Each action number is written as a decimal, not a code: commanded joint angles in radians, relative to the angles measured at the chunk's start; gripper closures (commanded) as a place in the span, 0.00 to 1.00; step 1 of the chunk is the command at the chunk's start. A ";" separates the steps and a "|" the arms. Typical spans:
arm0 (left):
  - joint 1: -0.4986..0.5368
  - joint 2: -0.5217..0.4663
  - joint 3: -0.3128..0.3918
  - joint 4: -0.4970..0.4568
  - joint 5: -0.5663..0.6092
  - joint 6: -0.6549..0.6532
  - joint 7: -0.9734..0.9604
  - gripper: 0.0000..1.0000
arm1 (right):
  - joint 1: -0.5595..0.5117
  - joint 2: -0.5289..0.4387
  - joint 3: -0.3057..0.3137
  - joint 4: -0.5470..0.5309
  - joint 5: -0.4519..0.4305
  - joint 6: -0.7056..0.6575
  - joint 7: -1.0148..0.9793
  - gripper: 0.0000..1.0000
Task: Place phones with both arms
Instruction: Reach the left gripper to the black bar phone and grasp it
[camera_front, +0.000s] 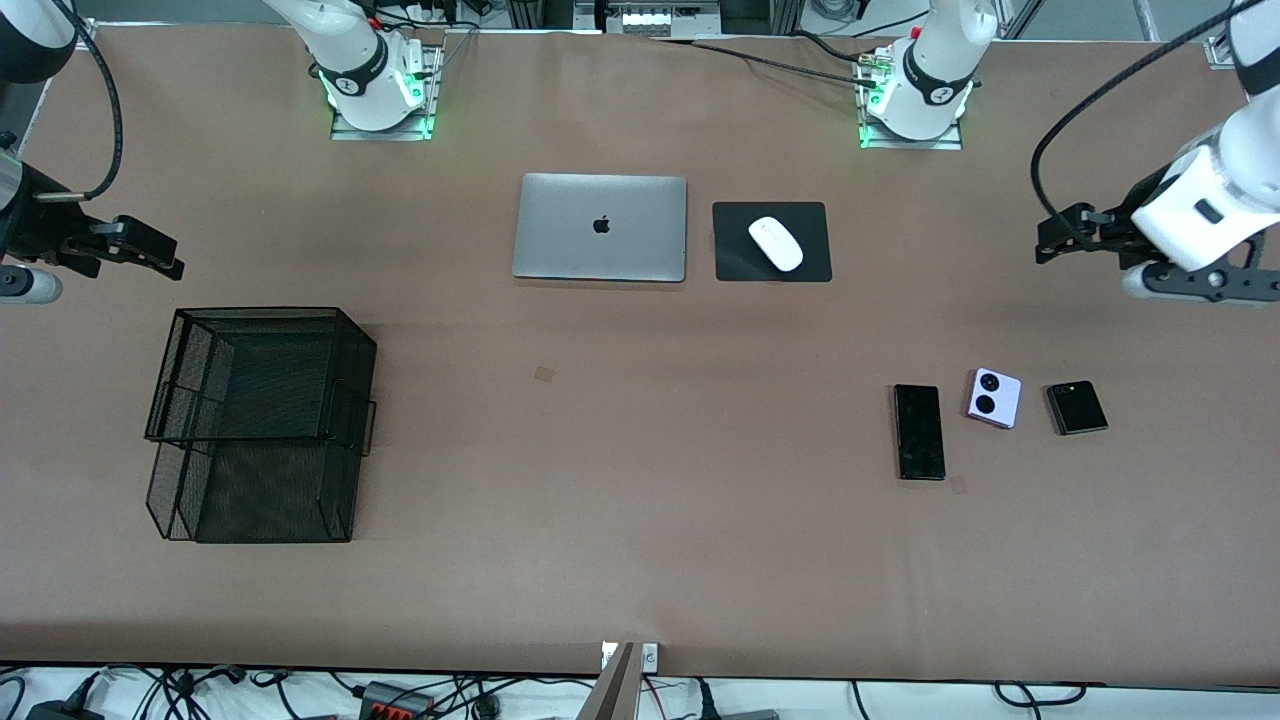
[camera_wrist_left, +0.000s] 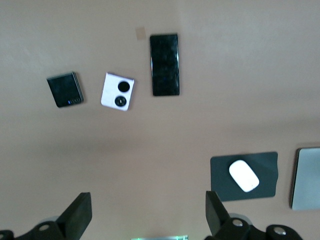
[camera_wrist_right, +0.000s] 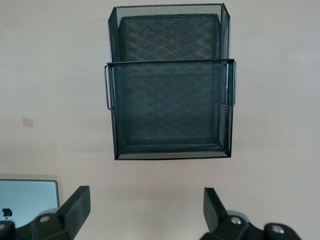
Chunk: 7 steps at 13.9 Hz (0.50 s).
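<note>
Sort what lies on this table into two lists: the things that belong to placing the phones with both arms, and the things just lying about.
Belongs to the job:
- long black phone
- lilac phone
- small dark phone
- left pincer, open, up over the table's left-arm end
- right pincer, open, up over the right-arm end

Probably part of it: two-tier black mesh tray.

Just lying about:
- silver laptop
- white mouse
- black mouse pad

Brown table (camera_front: 640, 560) carries silver laptop (camera_front: 600, 241). Just beside it, toward left arm's end: black mousepad (camera_front: 735, 262). Nearer front camera than laptop: three phones (camera_front: 919, 431) in a row, and mesh tray (camera_front: 262, 420) toward right arm's end.
</note>
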 joint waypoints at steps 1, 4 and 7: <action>0.010 0.066 0.000 0.033 0.006 -0.039 0.062 0.00 | -0.003 -0.001 0.001 0.002 -0.003 -0.001 -0.017 0.00; 0.013 0.146 -0.002 -0.006 0.009 0.092 0.076 0.00 | -0.005 -0.001 0.001 0.002 -0.003 0.000 -0.014 0.00; 0.007 0.207 -0.003 -0.108 0.009 0.340 0.066 0.00 | -0.005 0.006 0.001 0.002 -0.003 0.002 -0.010 0.00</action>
